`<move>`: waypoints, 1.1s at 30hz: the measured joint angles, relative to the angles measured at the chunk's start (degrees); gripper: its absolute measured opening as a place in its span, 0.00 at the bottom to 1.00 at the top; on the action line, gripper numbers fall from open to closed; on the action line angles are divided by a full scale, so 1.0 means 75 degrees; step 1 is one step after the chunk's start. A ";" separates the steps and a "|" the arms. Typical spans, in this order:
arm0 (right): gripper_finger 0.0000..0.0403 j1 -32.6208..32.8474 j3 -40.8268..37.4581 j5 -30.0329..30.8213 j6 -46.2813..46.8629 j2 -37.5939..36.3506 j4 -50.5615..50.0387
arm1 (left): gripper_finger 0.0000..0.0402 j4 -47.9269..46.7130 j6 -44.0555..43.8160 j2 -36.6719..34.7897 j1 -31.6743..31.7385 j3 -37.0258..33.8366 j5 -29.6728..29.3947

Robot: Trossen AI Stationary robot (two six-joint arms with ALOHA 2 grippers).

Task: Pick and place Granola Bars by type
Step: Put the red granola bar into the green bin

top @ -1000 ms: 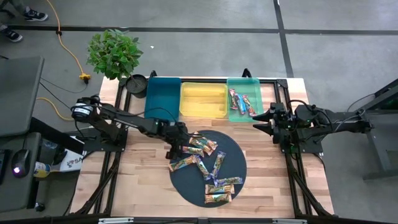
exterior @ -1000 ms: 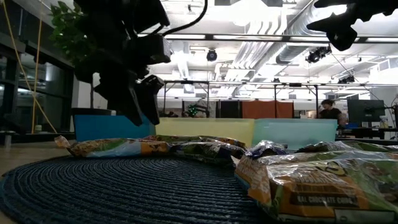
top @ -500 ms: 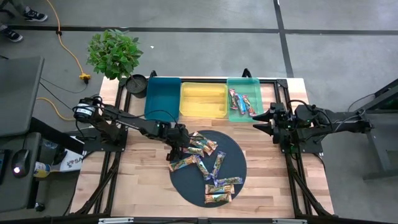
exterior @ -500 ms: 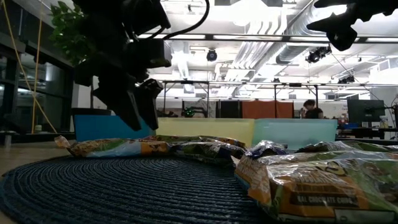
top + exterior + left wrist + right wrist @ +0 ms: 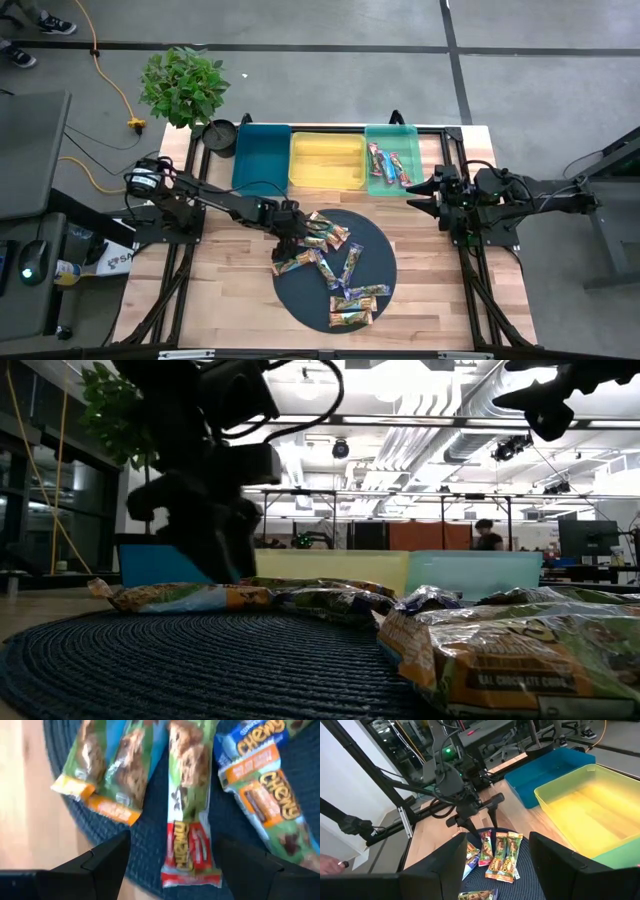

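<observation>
Jaws spread and empty, the left gripper (image 5: pixel 285 232) hangs low over a red-ended wrapped granola bar (image 5: pixel 189 834) at the edge of the round dark woven mat (image 5: pixel 300 295). Glossy wrapped granola bars (image 5: pixel 335 265) lie scattered across that mat on the wooden worktop (image 5: pixel 225 290). More bars rest in the green plastic bin (image 5: pixel 410 135). The right gripper (image 5: pixel 425 195), jaws apart, waits beside that bin.

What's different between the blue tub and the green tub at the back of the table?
The blue tub sits leftmost in the row and shows nothing inside; the green tub sits rightmost and holds three wrapped bars. The blue tub looks a little larger from above than the green tub. Both are open rectangular tubs, side by side with a yellow tub between them.
</observation>
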 joint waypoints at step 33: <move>0.50 0.0003 0.0000 -0.0082 0.0000 0.0000 0.0004 | 0.56 0.0244 -0.0237 0.0507 -0.0001 0.0012 0.0340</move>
